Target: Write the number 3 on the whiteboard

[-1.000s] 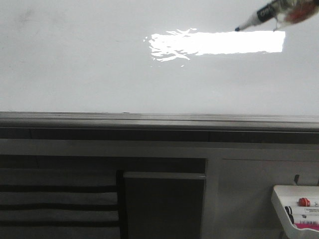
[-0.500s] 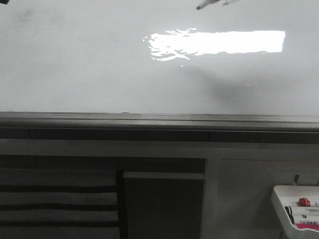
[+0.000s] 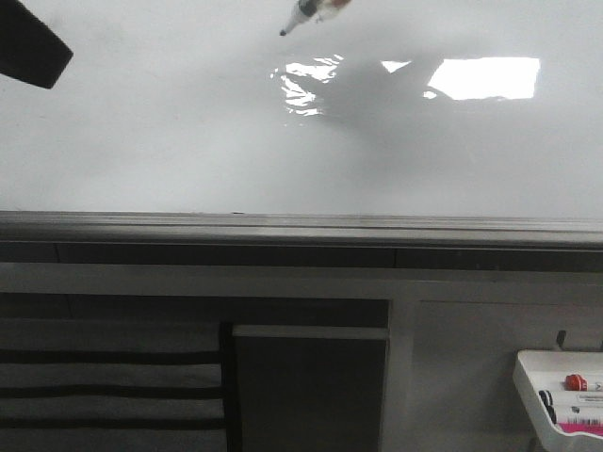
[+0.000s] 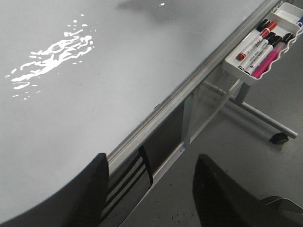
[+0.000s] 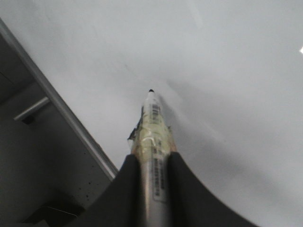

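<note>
1. Glossy and blank, the whiteboard (image 3: 188,141) filled the upper half of the front view above its grey metal rim (image 3: 301,224); no number 3 showed anywhere on it, so your writing had not begun.
2. Your marker (image 5: 154,142) sat clamped between the right gripper (image 5: 152,189) fingers, taped around its barrel. Its black tip (image 3: 283,33) pointed down-left near the top edge of the front view, close to the board, though I could not tell whether it touched.
3. Glare was a risk: the bright light reflection (image 3: 485,77) and the arm's shadow (image 3: 377,94) lay just below the tip. A thin stroke there could have been lost to you on camera.
4. Pressure was another. Too little contact and the upper curve would have come out faint or broken; too much and the marker could have slid in the fingers, since only tape and grip held it.
5. Starting so high left little room above, so the top of the digit might have run out of the front view.
6. Your left gripper (image 4: 149,189) stood wide open and empty, over the board's lower edge. A dark shape, likely that arm (image 3: 28,47), intruded at the upper left; a drift rightward could have crossed the writing path.
7. Well apart at the lower right hung the marker tray (image 3: 528,386) with spare markers (image 4: 258,45).
</note>
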Available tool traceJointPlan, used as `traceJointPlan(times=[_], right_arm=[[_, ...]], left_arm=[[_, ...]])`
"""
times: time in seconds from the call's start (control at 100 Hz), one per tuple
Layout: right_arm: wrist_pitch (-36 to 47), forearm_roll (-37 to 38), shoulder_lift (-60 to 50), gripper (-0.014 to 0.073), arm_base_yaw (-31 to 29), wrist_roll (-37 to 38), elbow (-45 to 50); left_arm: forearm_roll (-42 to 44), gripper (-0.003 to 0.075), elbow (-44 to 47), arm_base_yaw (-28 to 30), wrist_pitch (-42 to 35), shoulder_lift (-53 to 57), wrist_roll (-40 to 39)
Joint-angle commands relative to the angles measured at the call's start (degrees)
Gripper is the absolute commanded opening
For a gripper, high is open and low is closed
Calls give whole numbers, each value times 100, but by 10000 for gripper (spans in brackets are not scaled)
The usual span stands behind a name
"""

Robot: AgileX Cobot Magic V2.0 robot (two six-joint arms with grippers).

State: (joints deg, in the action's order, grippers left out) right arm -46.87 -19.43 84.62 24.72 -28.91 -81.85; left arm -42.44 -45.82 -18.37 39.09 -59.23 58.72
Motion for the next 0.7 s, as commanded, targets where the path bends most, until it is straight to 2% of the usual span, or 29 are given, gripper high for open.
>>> traceJointPlan(times=[0.0,0.18,0.29,0.41,0.5,0.59,0.69], right_arm=[[242,244,-75,-53,10,118,-234],[300,450,12,-53,-1,157,-234],[180,908,-56,-53,-213,779,-222],[-41,873,-207,-53,-351,781,149],[478,342,-262,-53,-177,615,640],[1061,326,-149,-53,87,584,851],[1134,340,-144,-53,39,594,851]], left_arm=[[-282,365,-151,19,-113,61,-56],[-392,365,-197,19,-136,147,-56],[-403,365,-198,19,-136,213,-56],[-403,365,-198,19,-173,291,-56],[-403,365,-198,19,-309,327,-45],[-403,365,-209,19,-362,362,-45],[-403,365,-209,19,-362,362,-45]])
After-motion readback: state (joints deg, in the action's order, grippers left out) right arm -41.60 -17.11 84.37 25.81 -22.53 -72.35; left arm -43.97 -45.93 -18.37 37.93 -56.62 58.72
